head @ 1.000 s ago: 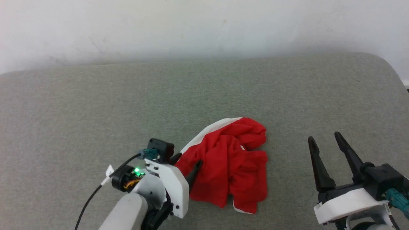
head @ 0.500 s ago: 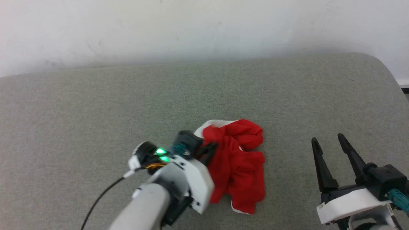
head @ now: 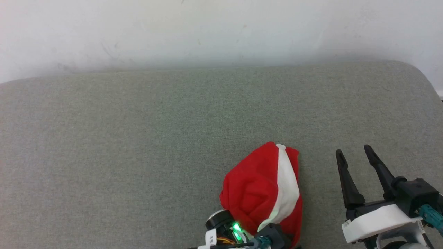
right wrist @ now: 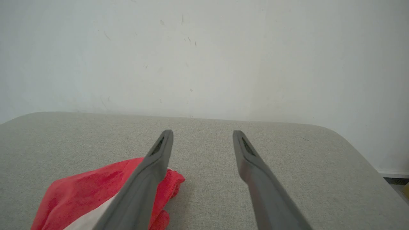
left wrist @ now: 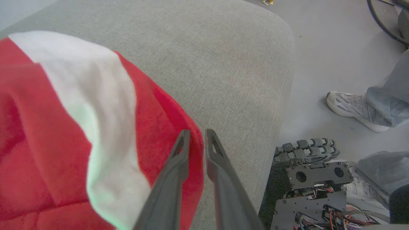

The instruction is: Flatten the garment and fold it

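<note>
Our left claw [left wrist: 195, 134], pinched shut on the shorts [head: 256, 186], has dragged them in a bundle nearer our open right claw [head: 353, 150]; flattening remains undone.

Blurred up close and cropped at the left wrist view's edges: the garment [left wrist: 57, 127]. Unclear whether fabric is pinched between the fingers [left wrist: 172, 169] of the left gripper [left wrist: 196, 132]. Right of the garment, cropped: a person's shoe [left wrist: 350, 108], trouser legs [left wrist: 383, 99].
</note>
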